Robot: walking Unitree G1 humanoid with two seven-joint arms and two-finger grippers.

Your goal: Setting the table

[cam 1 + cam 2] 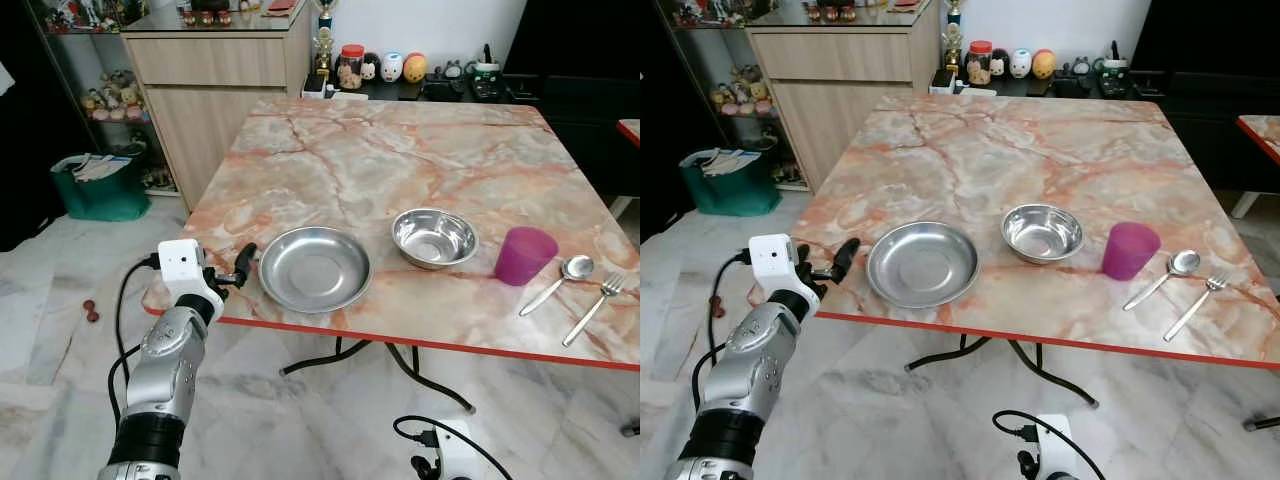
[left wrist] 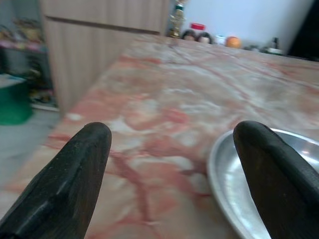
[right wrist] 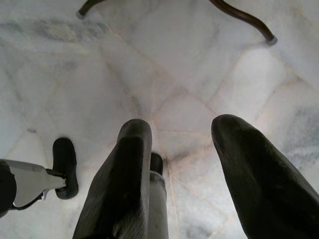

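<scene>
On the marble table [image 1: 400,150] a shallow steel plate [image 1: 315,268] lies near the front edge. To its right stand a steel bowl [image 1: 434,238] and a purple cup [image 1: 525,255], then a spoon [image 1: 560,280] and a fork [image 1: 595,305]. My left gripper [image 1: 240,268] hovers at the table's front left corner, just left of the plate, open and holding nothing. The left wrist view has the plate's rim [image 2: 269,184] beside one finger. My right gripper [image 3: 182,164] hangs open over the marble floor, holding nothing.
A wooden cabinet [image 1: 215,80] stands beyond the table's far left corner, with a green bin [image 1: 100,185] beside it. Jars and figurines [image 1: 400,68] line a dark shelf at the back. Curved table legs [image 1: 440,385] and a black cable [image 1: 450,440] lie below.
</scene>
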